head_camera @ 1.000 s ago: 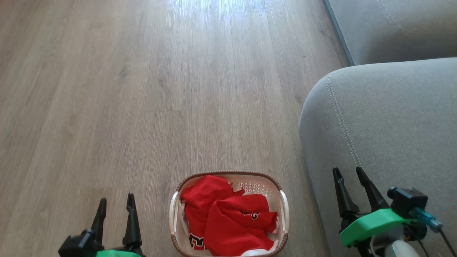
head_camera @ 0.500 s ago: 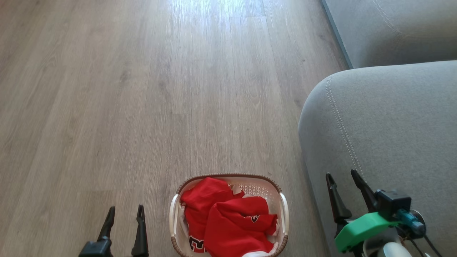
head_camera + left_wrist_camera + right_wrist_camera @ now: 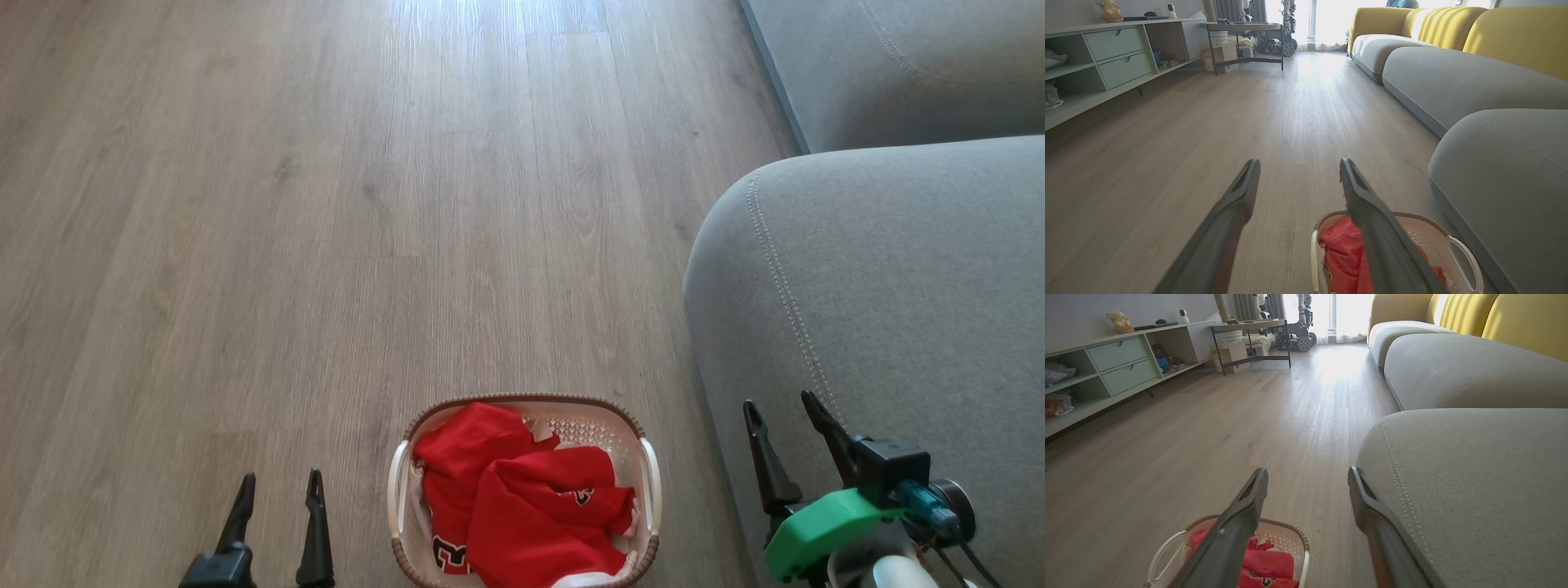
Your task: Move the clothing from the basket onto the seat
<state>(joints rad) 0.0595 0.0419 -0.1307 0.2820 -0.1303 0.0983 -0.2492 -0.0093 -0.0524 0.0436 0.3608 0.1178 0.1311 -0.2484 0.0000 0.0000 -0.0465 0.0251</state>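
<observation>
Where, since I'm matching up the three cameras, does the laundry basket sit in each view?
Head view: the basket is at the bottom edge, centre.
Left wrist view: the basket is at the bottom edge, right of centre.
Right wrist view: the basket is at the bottom edge, left of centre.
Shared landmark: the grey seat with pale stitching, on the basket's right in every view.

Left pincer (image 3: 280,477) lower than before

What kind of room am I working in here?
Most likely a home living room: a long grey sofa with yellow backrests, a low shelf unit with drawers along the wall, and wood-look flooring.
</observation>
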